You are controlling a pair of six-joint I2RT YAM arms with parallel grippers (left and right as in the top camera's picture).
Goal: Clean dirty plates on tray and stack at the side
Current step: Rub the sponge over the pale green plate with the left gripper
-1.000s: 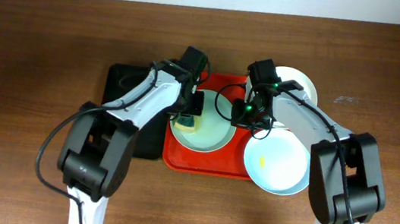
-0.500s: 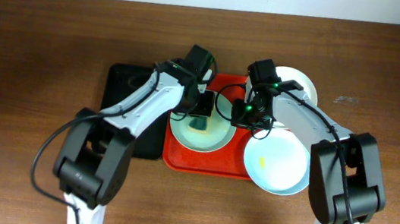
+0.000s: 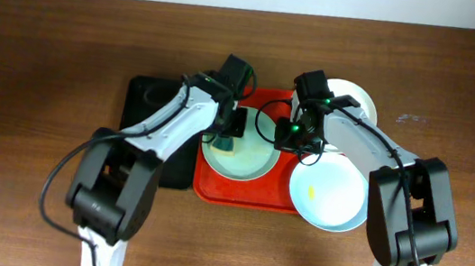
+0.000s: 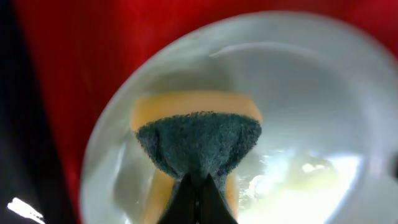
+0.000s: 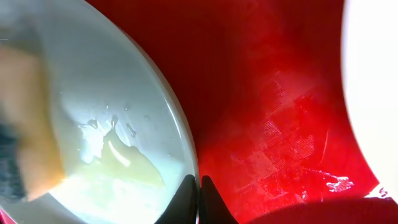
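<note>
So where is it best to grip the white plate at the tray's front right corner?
Pinch the white plate by its right rim, coming from the table side: it is shallow and that part sticks out past the tray, so a finger probably fits beneath.

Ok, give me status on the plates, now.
Left gripper shut on sponge, pressed on mint plate in tray. Right gripper shut on that plate's rim. Yellow smear on it, wet. Nothing in the way.
</note>
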